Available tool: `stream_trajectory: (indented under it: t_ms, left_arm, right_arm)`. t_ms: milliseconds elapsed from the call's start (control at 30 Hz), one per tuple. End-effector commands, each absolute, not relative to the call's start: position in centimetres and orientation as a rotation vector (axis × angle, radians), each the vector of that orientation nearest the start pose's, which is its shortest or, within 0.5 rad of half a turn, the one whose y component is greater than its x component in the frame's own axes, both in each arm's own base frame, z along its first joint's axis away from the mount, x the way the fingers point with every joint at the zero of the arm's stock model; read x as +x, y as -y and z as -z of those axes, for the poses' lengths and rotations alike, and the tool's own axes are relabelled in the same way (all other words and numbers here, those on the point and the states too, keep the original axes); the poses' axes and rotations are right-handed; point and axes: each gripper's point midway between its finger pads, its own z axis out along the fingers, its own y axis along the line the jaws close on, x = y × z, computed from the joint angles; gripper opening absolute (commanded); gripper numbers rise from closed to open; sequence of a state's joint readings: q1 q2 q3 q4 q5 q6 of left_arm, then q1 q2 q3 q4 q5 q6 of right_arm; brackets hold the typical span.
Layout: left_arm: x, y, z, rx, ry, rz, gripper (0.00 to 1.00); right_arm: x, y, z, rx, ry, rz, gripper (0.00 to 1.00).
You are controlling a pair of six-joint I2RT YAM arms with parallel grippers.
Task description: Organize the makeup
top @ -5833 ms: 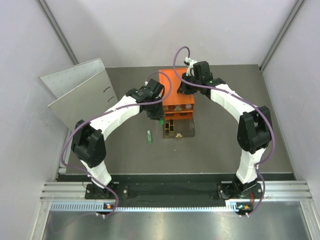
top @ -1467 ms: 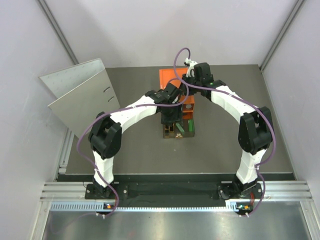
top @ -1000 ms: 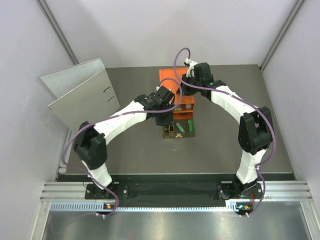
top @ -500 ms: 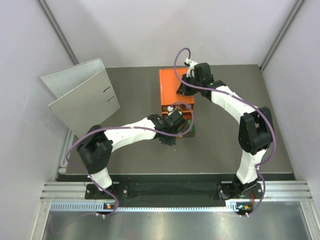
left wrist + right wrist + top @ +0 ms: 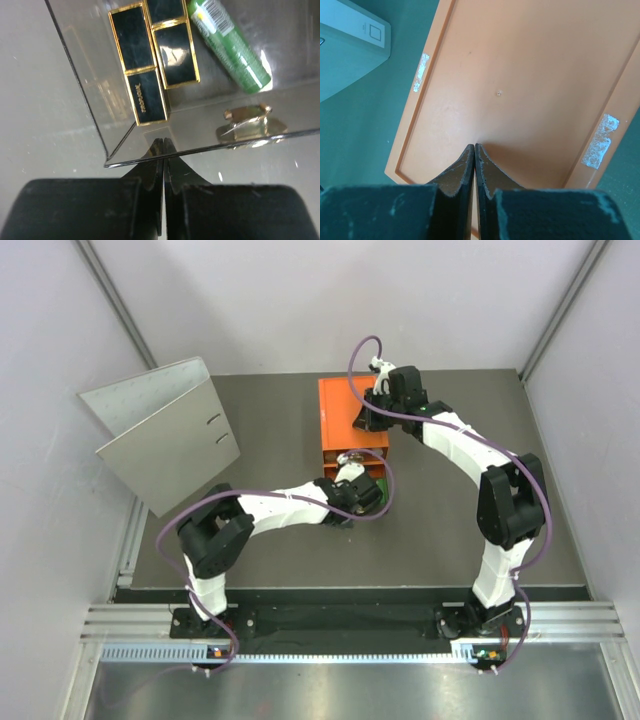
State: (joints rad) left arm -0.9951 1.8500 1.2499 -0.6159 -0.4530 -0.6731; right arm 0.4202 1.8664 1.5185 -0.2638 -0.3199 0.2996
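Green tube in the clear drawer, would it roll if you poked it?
Probably: the green tube is round and lies on its side. Its shiny skin looks slippery. The black-gold cases beside it would likely stop it soon.

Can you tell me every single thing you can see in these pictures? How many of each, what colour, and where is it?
table: one, dark grey, under everything
orange box: one, orange, middle of the table towards the back
clear drawer: one, see-through, sticking out of the box's near side
black-gold cases: two, black with gold edges, side by side in the drawer
green tube: one, green, in the drawer beside the cases
gold handle: one, gold, on the drawer's front
binder: one, light grey, on the table's left
left hand: one, black, shut, at the drawer's front edge
right hand: one, black, shut, tips on the box's top
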Motion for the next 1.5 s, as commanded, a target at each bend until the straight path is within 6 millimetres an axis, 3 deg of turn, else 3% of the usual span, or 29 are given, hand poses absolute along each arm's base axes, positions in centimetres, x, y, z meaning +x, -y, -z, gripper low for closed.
stream_trajectory:
  t_ms: [0,667,1000,1467]
  left_arm:
    - [28.4,30.0,-5.1,0.213,-2.412,-0.07,0.0]
    - [33.2,30.5,-7.8,-0.041,-2.236,-0.092,0.0]
    - [35.6,30.0,-7.8,-0.19,-2.198,-0.093,0.0]
    - [38.6,31.3,-7.7,-0.241,-2.182,-0.083,0.0]
  right_arm:
    - [41.7,-25.2,-11.0,-0.303,-2.457,-0.681,0.03]
    - [41.7,-25.1,-10.9,-0.306,-2.469,-0.673,0.03]
    - [41.7,-24.9,-10.9,-0.314,-2.476,-0.665,0.02]
    - [41.3,-24.7,-10.7,-0.32,-2.491,-0.659,0.02]
